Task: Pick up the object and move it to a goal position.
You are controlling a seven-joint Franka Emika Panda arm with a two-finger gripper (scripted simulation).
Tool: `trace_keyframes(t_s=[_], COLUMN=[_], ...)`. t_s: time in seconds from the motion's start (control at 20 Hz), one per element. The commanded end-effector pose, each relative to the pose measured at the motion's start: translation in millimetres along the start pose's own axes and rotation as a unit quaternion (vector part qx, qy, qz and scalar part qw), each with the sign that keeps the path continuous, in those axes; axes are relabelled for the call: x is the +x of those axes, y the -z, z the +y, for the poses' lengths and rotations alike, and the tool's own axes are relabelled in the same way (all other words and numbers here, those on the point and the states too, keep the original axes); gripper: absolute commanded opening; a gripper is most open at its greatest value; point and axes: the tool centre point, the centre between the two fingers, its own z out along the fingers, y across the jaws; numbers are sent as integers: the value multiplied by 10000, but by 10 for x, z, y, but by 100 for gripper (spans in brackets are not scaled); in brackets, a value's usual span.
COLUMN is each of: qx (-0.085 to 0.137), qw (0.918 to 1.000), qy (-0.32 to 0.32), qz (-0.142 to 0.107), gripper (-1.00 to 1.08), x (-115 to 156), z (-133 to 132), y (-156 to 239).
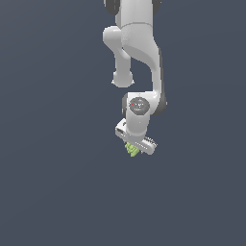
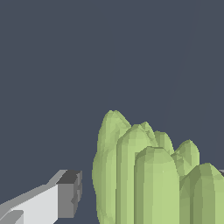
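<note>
The object is a small light-green, lumpy, ridged thing that pokes out just below the white hand in the exterior view. In the wrist view the object fills the space between the fingers as tall ridged lobes. My gripper is right over it and straddles it. In the wrist view the gripper is open: one white finger with a grey pad stands beside the object with a narrow dark gap between them. The other finger shows only as a sliver at the frame's edge, mostly hidden behind the object.
The white arm reaches down from the top of the exterior view. All around is a plain dark grey-blue surface. No goal marker shows in either view.
</note>
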Motion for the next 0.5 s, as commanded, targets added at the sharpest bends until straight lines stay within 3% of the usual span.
trace_keyframes(t_s=[0.0,0.05,0.45], qx=[7,7,7], qw=[10000,10000,10000], qy=[3,3,3], qz=[5,5,5], gripper=[100,-100,-100], x=[4,4,4], z=[-12,-12,-12], y=[-24,-24,-24])
